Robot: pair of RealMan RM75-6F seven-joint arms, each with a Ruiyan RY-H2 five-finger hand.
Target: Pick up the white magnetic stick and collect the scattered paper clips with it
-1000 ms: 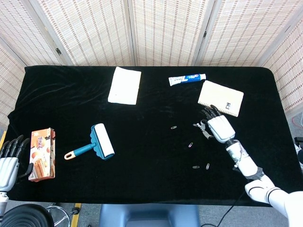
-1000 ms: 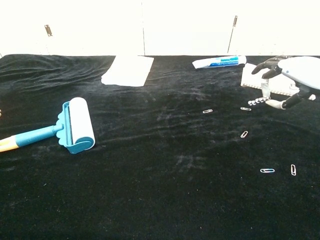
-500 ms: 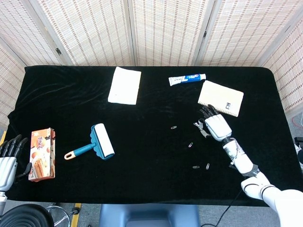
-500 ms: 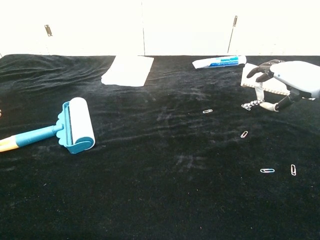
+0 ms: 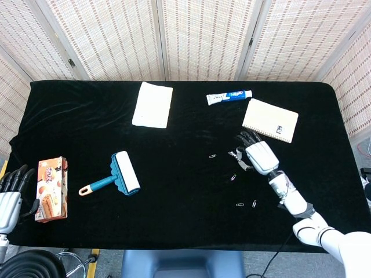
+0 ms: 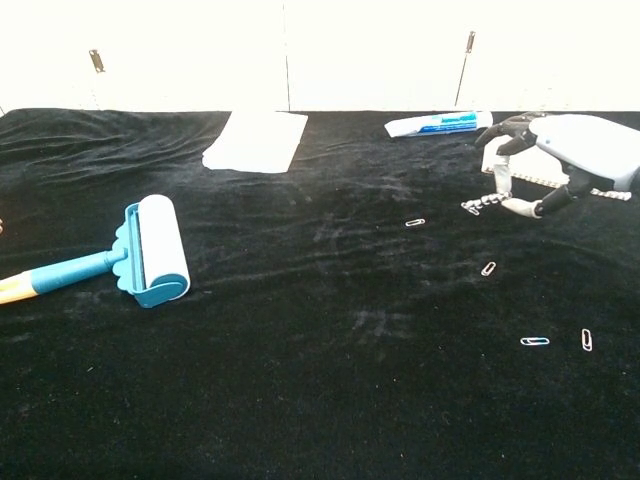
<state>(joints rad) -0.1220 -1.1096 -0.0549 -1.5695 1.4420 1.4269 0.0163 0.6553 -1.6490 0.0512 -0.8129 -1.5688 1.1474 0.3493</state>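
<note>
My right hand (image 5: 256, 155) (image 6: 580, 147) grips the short white magnetic stick (image 6: 503, 180) over the right part of the black table (image 5: 174, 191). A small chain of paper clips (image 6: 476, 205) (image 5: 236, 155) clings to the stick's low end. Loose clips lie on the cloth: one (image 6: 415, 222) (image 5: 213, 156) to the left of the stick, one (image 6: 488, 268) (image 5: 233, 177) nearer the front, and two (image 6: 534, 341) (image 6: 586, 339) close to the front edge. My left hand (image 5: 10, 198) rests at the far left edge, fingers apart and empty.
A tan notebook (image 5: 270, 120) lies just behind my right hand, with a toothpaste tube (image 5: 229, 97) beyond it. A white cloth (image 5: 153, 104) lies at the back centre, a teal lint roller (image 5: 116, 176) at the left and a snack box (image 5: 51, 188) beside my left hand.
My right hand has slid left with the stick. The clip that lay just left of the stick is gone from the cloth and the hanging chain looks longer. The left hand stayed put.
</note>
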